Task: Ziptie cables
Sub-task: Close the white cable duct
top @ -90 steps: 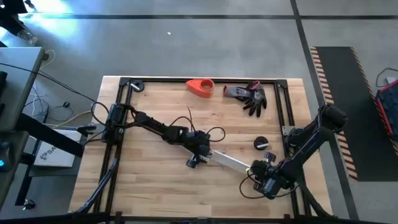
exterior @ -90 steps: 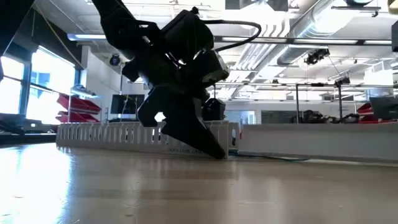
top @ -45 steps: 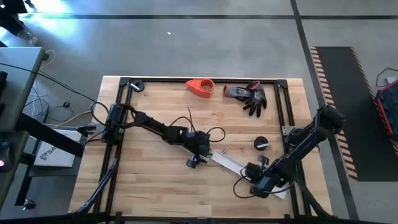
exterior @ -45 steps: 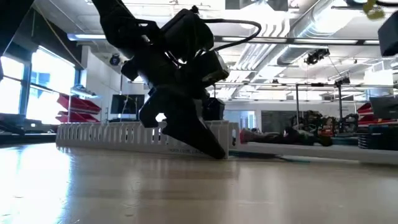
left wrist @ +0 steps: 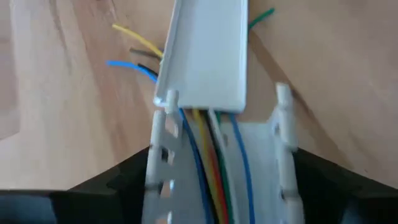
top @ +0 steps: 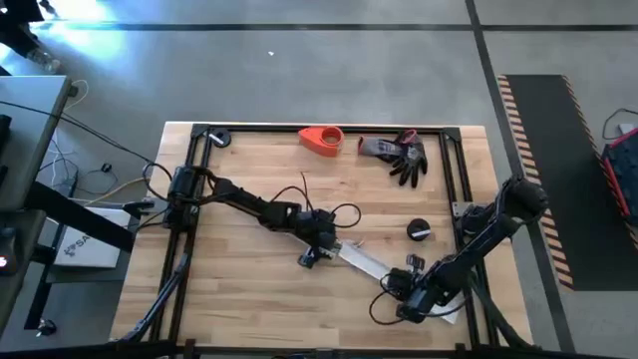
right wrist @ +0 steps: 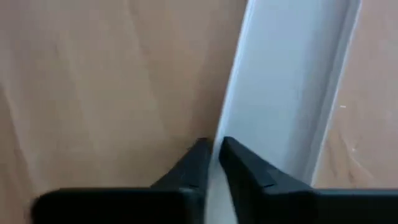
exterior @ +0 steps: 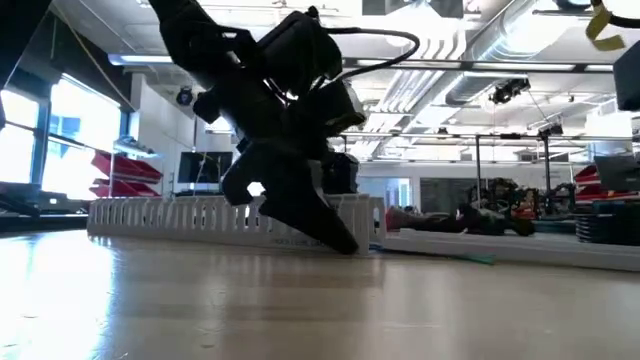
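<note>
A white slotted channel point(left wrist: 214, 186) lies on the wooden table near its middle, also in the low view point(exterior: 200, 215). Coloured cables point(left wrist: 211, 155) run along inside it; their yellow, blue and black ends point(left wrist: 134, 53) splay out on the wood. A flat white strip point(left wrist: 208, 50) covers the channel's far part and runs on toward the right arm point(exterior: 500, 245). My left gripper point(top: 315, 251) straddles the channel. My right gripper point(top: 391, 289), near the table's front right, is shut on the strip point(right wrist: 286, 81). My left gripper holds the channel's two slotted side walls point(left wrist: 155, 168) between its fingers point(left wrist: 118, 186), near the end where the strip begins. The fingers slant down from the table's left and lie across the channel, which rests on the table. My right gripper pinches the strip's raised long edge point(right wrist: 216, 134) between its two almost closed fingers point(right wrist: 196, 162). The fingers point down at the table. How high the strip sits there I cannot tell.
A red object point(top: 321, 140) and a dark glove point(top: 401, 157) lie at the far edge. A black round piece point(top: 419, 231) sits right of centre. Black rails point(top: 194, 199) frame the table. Bare wood lies at the near left.
My right gripper has gone toward the table's left and near edges along the strip. In the low view the strip's right part has sunk and now shows as a lower, slanting band. The left gripper and the channel have kept still.
</note>
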